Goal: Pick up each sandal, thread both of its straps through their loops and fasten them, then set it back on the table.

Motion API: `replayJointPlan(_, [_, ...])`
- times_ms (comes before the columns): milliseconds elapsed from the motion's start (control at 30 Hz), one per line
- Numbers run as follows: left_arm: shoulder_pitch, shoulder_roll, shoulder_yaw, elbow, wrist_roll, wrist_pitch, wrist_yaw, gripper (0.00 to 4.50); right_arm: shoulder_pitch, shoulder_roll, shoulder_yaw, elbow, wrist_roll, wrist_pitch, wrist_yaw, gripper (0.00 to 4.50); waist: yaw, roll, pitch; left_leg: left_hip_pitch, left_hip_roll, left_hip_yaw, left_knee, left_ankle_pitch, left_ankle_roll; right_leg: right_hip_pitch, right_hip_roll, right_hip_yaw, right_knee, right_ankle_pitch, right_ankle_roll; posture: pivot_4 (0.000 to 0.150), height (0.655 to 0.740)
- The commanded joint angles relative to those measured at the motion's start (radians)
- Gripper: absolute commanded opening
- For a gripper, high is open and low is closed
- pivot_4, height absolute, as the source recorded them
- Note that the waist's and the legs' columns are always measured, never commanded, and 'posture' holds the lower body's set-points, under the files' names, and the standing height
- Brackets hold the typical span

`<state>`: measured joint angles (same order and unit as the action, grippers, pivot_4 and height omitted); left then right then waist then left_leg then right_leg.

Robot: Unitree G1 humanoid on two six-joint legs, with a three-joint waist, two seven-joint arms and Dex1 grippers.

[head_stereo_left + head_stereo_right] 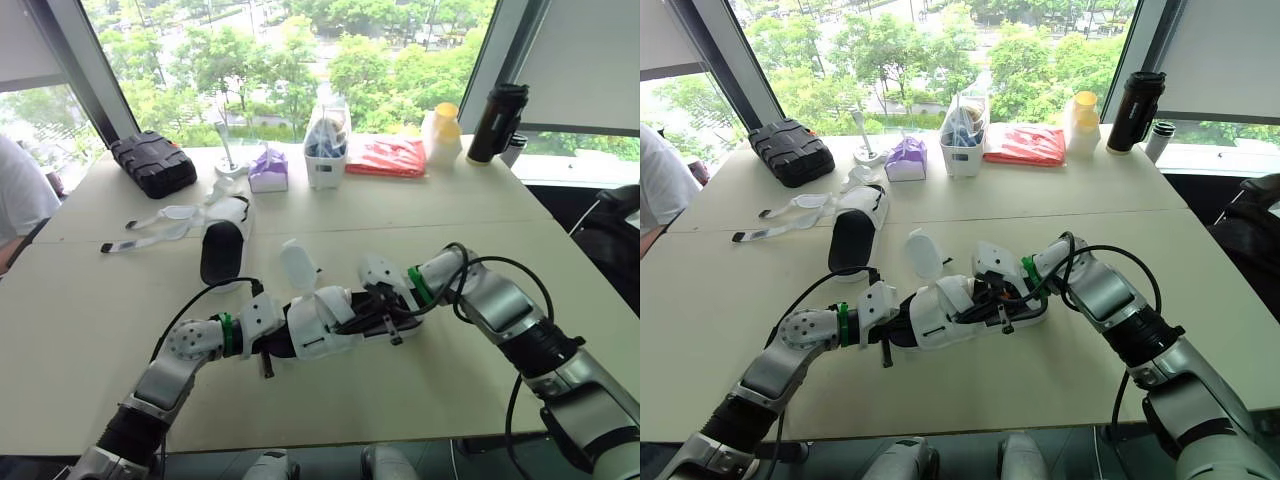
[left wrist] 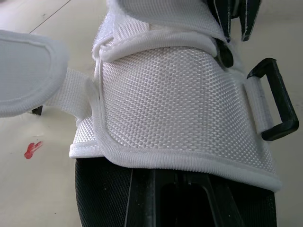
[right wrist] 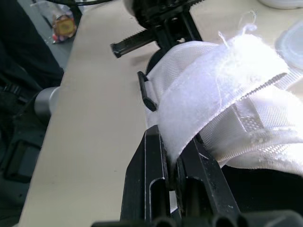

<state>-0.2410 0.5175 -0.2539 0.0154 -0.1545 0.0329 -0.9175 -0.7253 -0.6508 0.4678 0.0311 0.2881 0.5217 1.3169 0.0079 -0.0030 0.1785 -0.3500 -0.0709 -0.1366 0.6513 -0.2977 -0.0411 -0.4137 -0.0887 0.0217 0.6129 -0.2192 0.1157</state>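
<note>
One sandal (image 1: 322,328), black-soled with white woven straps, is held just above the table between both grippers. My left gripper (image 1: 272,342) grips its toe end at the sole. My right gripper (image 3: 173,142) is shut on a fuzzy white strap (image 3: 213,90) of this sandal, pulled up beside a black loop (image 3: 144,90). Another black loop (image 2: 274,104) hangs at the side of the upper. A padded white strap end (image 1: 298,262) sticks out loose on the far side. The second sandal (image 1: 222,245) lies on the table to the far left, its straps undone.
Loose white strips (image 1: 150,225) lie beside the second sandal. Along the far edge stand a black case (image 1: 152,163), a purple pack (image 1: 268,170), a white basket (image 1: 326,150), a red packet (image 1: 388,157), yellow cups (image 1: 443,130) and a black flask (image 1: 497,122). A person's white sleeve (image 1: 18,190) is at the left.
</note>
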Motion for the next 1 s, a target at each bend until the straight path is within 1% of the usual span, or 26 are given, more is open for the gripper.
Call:
replayJointPlan(33, [0.032, 0.007, -0.019, 0.046, 0.055, 0.038, 0.024, 0.00, -0.041, 0.049, -0.055, 0.062, 0.010, 0.062, -0.037, 0.98, -0.004, 0.001, 0.000, 0.002, 0.000, -0.001, 0.000, 0.000, 0.000, 0.002, 0.000, 0.000, 0.000, 0.000, 0.000, 0.150, 0.7400])
replayJointPlan(67, [0.035, 0.008, -0.017, 0.043, 0.055, 0.040, 0.026, 0.00, -0.044, 0.058, -0.066, 0.063, 0.024, 0.085, -0.032, 1.37, -0.007, 0.001, 0.000, 0.004, 0.001, -0.002, 0.000, 0.000, 0.000, 0.003, 0.001, 0.000, 0.000, -0.001, -0.001, 0.150, 0.7400])
replayJointPlan(133, [0.039, 0.008, -0.012, 0.038, 0.054, 0.044, 0.029, 0.00, -0.053, 0.076, -0.087, 0.067, 0.043, 0.126, -0.037, 2.32, -0.017, 0.001, 0.000, 0.007, 0.001, -0.002, -0.001, 0.000, 0.000, 0.006, 0.001, 0.000, 0.000, -0.002, -0.003, 0.150, 0.7400])
replayJointPlan(267, [0.049, 0.015, 0.000, 0.023, 0.049, 0.053, 0.034, 0.00, -0.121, 0.149, -0.178, 0.114, 0.139, 0.283, -0.077, 4.23, -0.032, 0.001, 0.000, 0.009, 0.002, -0.002, -0.003, 0.000, 0.000, 0.006, 0.002, 0.001, 0.002, -0.001, -0.002, 0.150, 0.7400])
replayJointPlan(300, [0.051, 0.016, 0.001, 0.020, 0.048, 0.055, 0.034, 0.00, -0.139, 0.173, -0.202, 0.133, 0.152, 0.309, -0.098, 4.44, -0.035, 0.001, 0.000, 0.009, 0.003, -0.002, -0.003, 0.000, 0.000, 0.005, 0.003, 0.001, 0.002, -0.001, -0.001, 0.150, 0.7400])
replayJointPlan(367, [0.052, 0.017, 0.004, 0.016, 0.047, 0.060, 0.036, 0.00, -0.163, 0.206, -0.230, 0.159, 0.165, 0.341, -0.126, 4.44, -0.033, 0.002, -0.001, 0.009, 0.005, -0.002, -0.005, 0.000, 0.000, 0.003, 0.005, 0.002, 0.002, 0.000, -0.001, 0.150, 0.7400])
replayJointPlan(400, [0.052, 0.017, 0.005, 0.015, 0.048, 0.061, 0.036, 0.00, -0.172, 0.218, -0.237, 0.169, 0.168, 0.352, -0.133, 4.44, -0.029, 0.002, -0.001, 0.008, 0.005, -0.002, -0.005, 0.000, 0.000, 0.003, 0.005, 0.002, 0.002, 0.001, -0.004, 0.150, 0.7400])
replayJointPlan(500, [0.054, 0.018, 0.005, 0.008, 0.048, 0.066, 0.036, 0.00, -0.182, 0.233, -0.242, 0.177, 0.169, 0.365, -0.139, 4.44, -0.025, 0.002, -0.001, 0.005, 0.005, -0.002, -0.006, 0.000, 0.000, 0.000, 0.005, 0.001, 0.001, 0.002, -0.006, 0.150, 0.7400])
replayJointPlan(533, [0.055, 0.018, 0.005, 0.005, 0.047, 0.067, 0.037, 0.00, -0.182, 0.235, -0.241, 0.175, 0.168, 0.365, -0.138, 4.44, -0.025, 0.002, -0.001, 0.002, 0.005, -0.002, -0.006, 0.000, 0.000, -0.002, 0.005, 0.002, 0.001, 0.002, -0.006, 0.150, 0.7400])
replayJointPlan(600, [0.055, 0.019, 0.006, 0.005, 0.048, 0.068, 0.036, 0.00, -0.180, 0.236, -0.234, 0.168, 0.167, 0.365, -0.131, 4.44, -0.024, 0.002, -0.001, -0.007, 0.003, -0.002, -0.004, 0.000, -0.001, -0.012, 0.003, 0.002, 0.002, 0.003, -0.006, 0.150, 0.7400])
replayJointPlan(767, [0.057, 0.020, 0.008, 0.002, 0.048, 0.070, 0.035, 0.00, -0.182, 0.234, -0.225, 0.199, 0.139, 0.314, -0.126, 4.44, -0.024, 0.002, -0.001, -0.008, 0.000, -0.001, -0.005, 0.001, -0.002, -0.013, 0.001, 0.002, 0.002, 0.003, -0.006, 0.150, 0.7400])
replayJointPlan(867, [0.060, 0.018, 0.007, -0.002, 0.048, 0.071, 0.037, 0.00, -0.181, 0.209, -0.231, 0.246, 0.076, 0.158, -0.122, 4.44, -0.025, 0.002, -0.001, -0.007, 0.000, -0.001, -0.005, 0.001, -0.002, -0.013, 0.001, 0.002, 0.002, 0.003, -0.006, 0.150, 0.7400])
replayJointPlan(1000, [0.071, 0.028, -0.005, -0.007, 0.053, 0.061, 0.020, 0.00, -0.145, 0.141, -0.252, 0.259, -0.042, -0.212, -0.126, 4.44, -0.025, 0.002, -0.001, -0.008, -0.001, 0.001, -0.005, 0.001, -0.002, -0.013, 0.001, 0.002, 0.002, 0.002, -0.005, 0.150, 0.7400])
